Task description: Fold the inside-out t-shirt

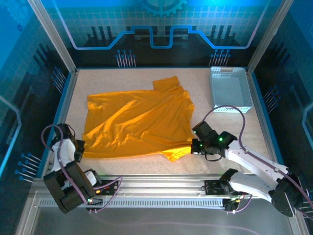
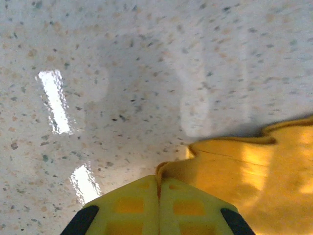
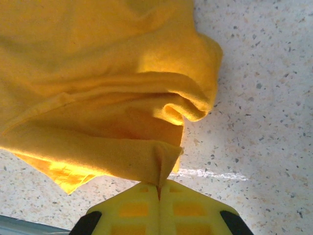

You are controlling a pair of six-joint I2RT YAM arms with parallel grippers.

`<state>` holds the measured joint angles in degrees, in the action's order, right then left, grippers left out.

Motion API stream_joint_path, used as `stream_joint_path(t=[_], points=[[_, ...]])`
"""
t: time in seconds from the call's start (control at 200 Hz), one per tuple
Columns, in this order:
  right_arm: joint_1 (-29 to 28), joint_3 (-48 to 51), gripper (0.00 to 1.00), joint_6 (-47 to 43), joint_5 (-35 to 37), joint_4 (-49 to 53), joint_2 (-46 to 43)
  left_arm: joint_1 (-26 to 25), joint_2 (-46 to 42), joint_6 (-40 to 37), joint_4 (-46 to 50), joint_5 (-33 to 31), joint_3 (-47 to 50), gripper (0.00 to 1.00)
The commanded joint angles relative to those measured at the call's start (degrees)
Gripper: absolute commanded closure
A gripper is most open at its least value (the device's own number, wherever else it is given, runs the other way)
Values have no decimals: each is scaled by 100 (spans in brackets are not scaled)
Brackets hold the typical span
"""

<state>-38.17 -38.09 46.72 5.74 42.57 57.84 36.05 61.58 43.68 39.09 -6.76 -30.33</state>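
Across the middle of the bench [image 1: 122, 78] lies the inside-out t-shirt [image 1: 139, 122], spread mostly flat but with long wrinkles, one sleeve pointing toward the far edge. It is well apart from the pale basket [image 1: 233, 108] in the far right corner.

At the near left corner of the cloth, the left gripper [image 2: 158, 182] has its yellow fingers [image 2: 132, 205] pressed together. The hem corner runs up into the line between them, so it seems to hold a thin pinch of the shirt (the bite is small, only the very edge). At the near right corner of the cloth, the right gripper [image 3: 159, 187] is also closed, and here the grip is plain: a fold of the orange fabric is caught between its tips, with a rolled bunch of cloth just above.

I judge that the step in hand is the taking of the near edge with both arms, and it looks complete. The fold itself is not yet begun. The next move calls for lifting both corners together, at equal height, and carrying them toward the far edge so that the near half lies on the far half. Both arms should go at the same speed, because the thin fabric may slip from the small left pinch.
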Motion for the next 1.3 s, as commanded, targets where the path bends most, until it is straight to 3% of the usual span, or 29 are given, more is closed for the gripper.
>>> stream_joint_path(t=[0.0,0.265,0.675,1.291], points=[[129,-384,99,-129,102,223,-89,10,-320,-125,58,147,-70,97],[820,-1105,100,-572,-352,-183,465,-577,234,5,-172,36,-972,96],[1303,-2815,100,-1456,-29,-507,2433,-1294,2196,219,-635,-356,-2207,95],[1585,-4805,100,-2156,389,-377,4596,-1599,3722,190,-455,-706,-3611,90]])
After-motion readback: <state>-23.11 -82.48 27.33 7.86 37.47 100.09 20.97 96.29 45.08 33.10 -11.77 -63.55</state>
